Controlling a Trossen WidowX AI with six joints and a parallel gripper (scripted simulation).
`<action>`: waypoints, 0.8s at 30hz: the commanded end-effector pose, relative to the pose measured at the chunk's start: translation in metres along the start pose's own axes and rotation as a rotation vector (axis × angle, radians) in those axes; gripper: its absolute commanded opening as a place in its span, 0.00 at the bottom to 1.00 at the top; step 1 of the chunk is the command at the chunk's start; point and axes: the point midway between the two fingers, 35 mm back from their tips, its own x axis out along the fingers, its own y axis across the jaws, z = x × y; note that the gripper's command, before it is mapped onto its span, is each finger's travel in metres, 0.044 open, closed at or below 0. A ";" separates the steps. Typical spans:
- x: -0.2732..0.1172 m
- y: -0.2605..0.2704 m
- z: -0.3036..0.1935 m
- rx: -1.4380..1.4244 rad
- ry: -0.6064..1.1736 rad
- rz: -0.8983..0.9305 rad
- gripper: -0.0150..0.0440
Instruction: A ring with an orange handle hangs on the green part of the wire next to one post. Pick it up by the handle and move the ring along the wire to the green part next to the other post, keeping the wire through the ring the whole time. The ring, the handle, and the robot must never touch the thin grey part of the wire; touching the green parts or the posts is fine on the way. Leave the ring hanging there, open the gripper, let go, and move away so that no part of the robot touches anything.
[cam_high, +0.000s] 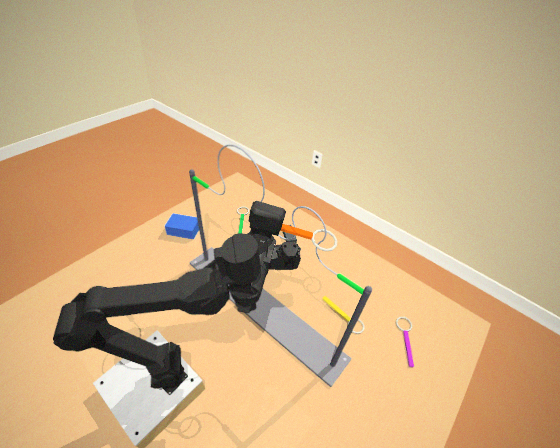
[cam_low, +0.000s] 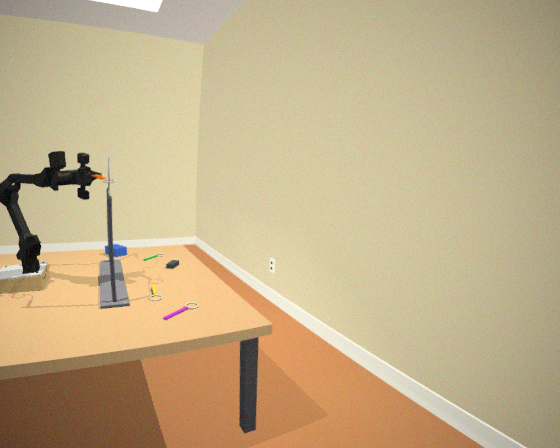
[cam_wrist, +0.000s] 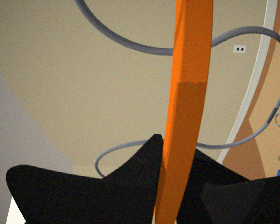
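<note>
My gripper (cam_low: 96, 175) (cam_wrist: 164, 142) is shut on the orange handle (cam_high: 298, 231) (cam_low: 100, 177) (cam_wrist: 194, 65); its fingertips are hidden in the top view. The white ring (cam_high: 336, 241) (cam_low: 114, 181) appears around the grey wire (cam_high: 293, 214) (cam_wrist: 142, 49), on the descending side of the smaller arch, above the near green part (cam_high: 351, 283) by the near post (cam_high: 350, 325) (cam_low: 111, 235). Whether ring and wire touch cannot be told. The far green part (cam_high: 200, 182) is by the far post (cam_high: 199, 220), beyond a taller arch. The ring is outside the wrist view.
A grey base plate (cam_high: 305, 340) (cam_low: 114, 282) joins the posts. A blue box (cam_high: 181, 226) (cam_low: 116, 250) is near the far post. Rings with green (cam_high: 241, 224), yellow (cam_high: 336, 308) and magenta (cam_high: 408, 349) handles lie on the table. A small black block (cam_low: 172, 264) lies behind.
</note>
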 end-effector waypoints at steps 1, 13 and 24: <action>0.000 -0.001 -0.001 -0.067 0.005 -0.029 0.00; -0.001 -0.012 0.000 -0.216 0.003 -0.119 0.00; -0.003 -0.022 0.003 -0.367 0.001 -0.210 0.00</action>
